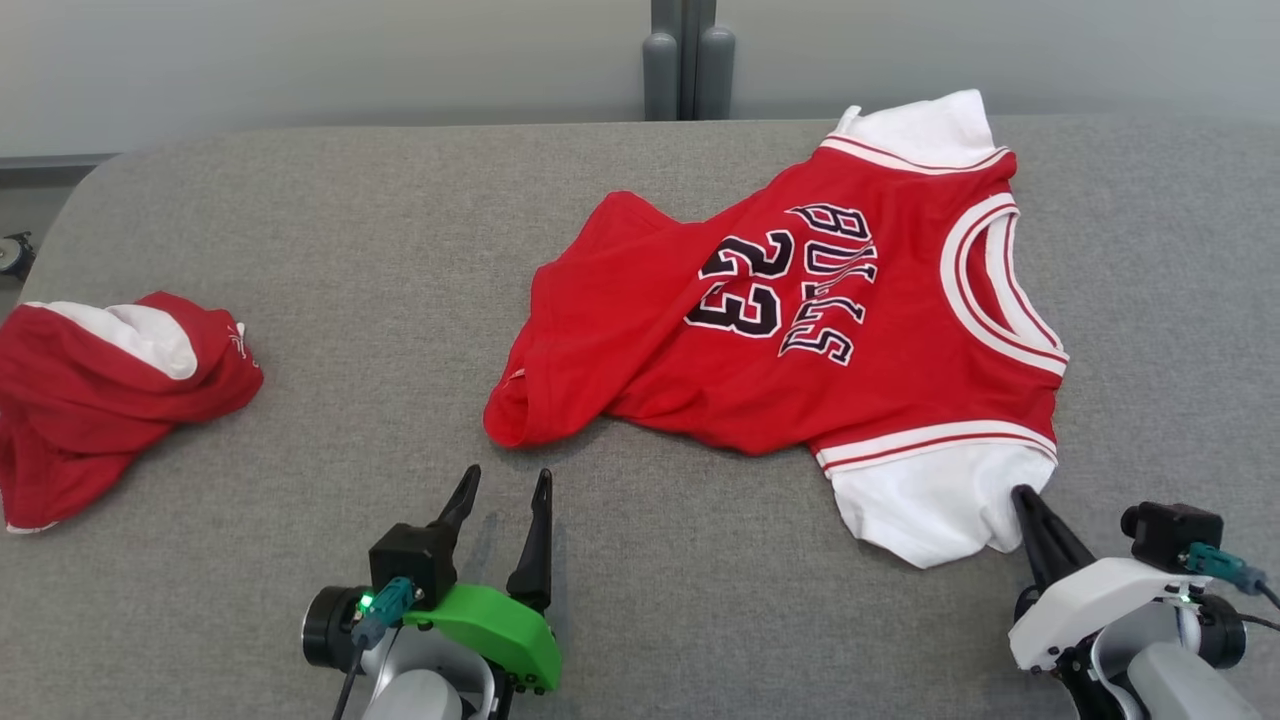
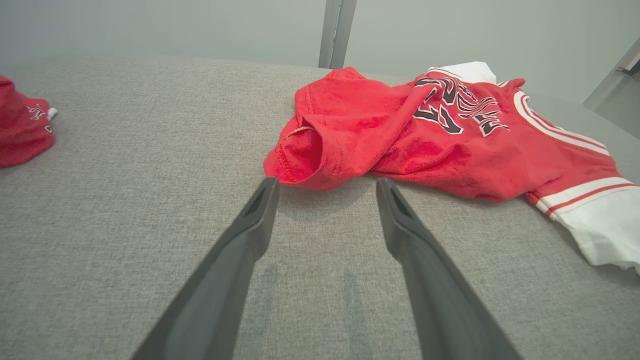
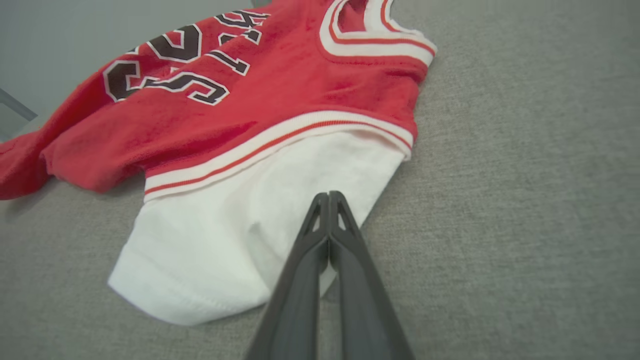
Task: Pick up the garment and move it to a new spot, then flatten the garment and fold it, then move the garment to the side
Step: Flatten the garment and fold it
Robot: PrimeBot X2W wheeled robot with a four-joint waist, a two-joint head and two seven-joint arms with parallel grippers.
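A rumpled red, white-sleeved jersey garment [image 1: 800,330] with black numerals and striped ribbed trim lies at 1 o'clock on the grey woven table [image 1: 400,250]. The right pincer [image 1: 1025,492], at 5 o'clock, is shut empty over its near sleeve [image 3: 225,240]. The left pincer [image 1: 507,473], at 7 o'clock, gapes empty near the hem.
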